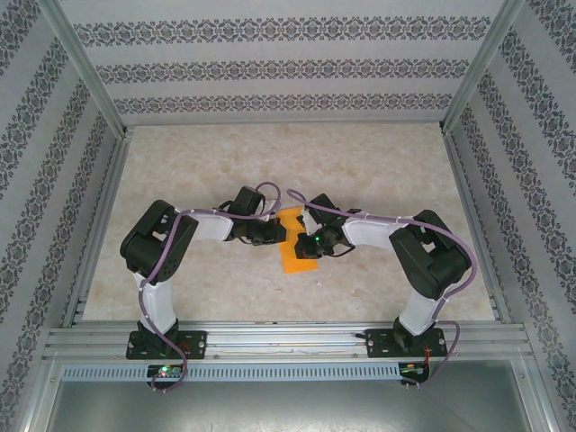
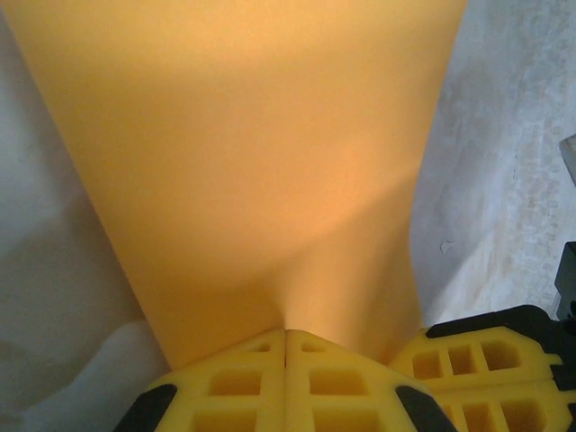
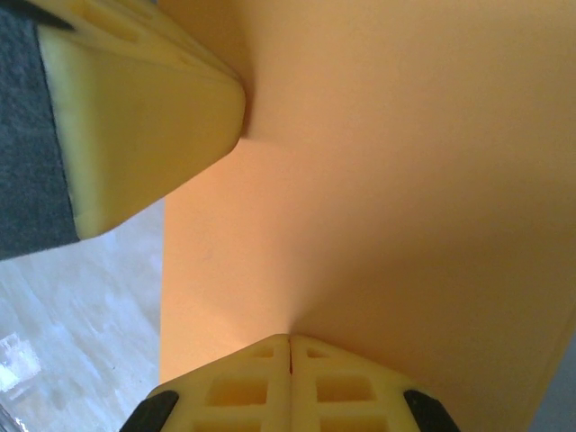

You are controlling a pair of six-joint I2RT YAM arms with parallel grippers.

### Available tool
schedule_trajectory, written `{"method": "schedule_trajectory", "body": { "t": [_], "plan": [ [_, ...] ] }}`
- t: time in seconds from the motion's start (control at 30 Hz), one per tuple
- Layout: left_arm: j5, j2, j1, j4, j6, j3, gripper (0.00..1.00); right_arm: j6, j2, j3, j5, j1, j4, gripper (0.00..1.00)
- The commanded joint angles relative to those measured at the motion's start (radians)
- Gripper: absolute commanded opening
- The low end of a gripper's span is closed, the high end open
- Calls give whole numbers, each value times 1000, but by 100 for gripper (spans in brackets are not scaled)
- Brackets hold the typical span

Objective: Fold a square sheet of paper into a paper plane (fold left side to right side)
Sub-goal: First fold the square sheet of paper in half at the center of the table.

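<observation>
One sheet of paper (image 1: 294,258): plain bright orange, unmarked. It sits over the middle of the tabletop (image 1: 216,171), between the two arms. From above it reads as a narrow strip running away from the arm bases. Whether its near end rests on the surface cannot be told.

Two tools, both at the sheet:

- Left tool (image 1: 277,233): it reaches in from the left side of the strip. In the left wrist view its yellow fingers (image 2: 236,389) meet with no gap, clamped on the paper's edge. The paper (image 2: 261,153) spreads away from the pinch in a smooth curve with a soft dent at the grip.
- Right tool (image 1: 309,243): it reaches in from the right side, close to the left one. In the right wrist view its yellow fingers (image 3: 241,389) are pressed together on the paper (image 3: 405,180) in the same way. The left tool (image 3: 144,117) touches the sheet at the upper left of that view.

One tabletop: pale and marbled, showing grey beside the paper in both wrist views.

One enclosure: patterned walls (image 1: 270,72) on three sides, set in a metal frame.
</observation>
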Motion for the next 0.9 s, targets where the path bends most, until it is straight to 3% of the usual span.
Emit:
{"method": "schedule_trajectory", "body": {
  "t": [0.0, 0.57, 0.87],
  "plan": [
    [-157, 51, 73, 36, 18, 25, 1, -35, 75, -47, 152, -22, -170, 0],
    [-211, 178, 163, -25, 59, 234, 1, -32, 80, -49, 129, -25, -164, 0],
    [-201, 166, 168, -2, 56, 226, 2, 2, 63, -59, 93, -25, -134, 0]
  ]
}}
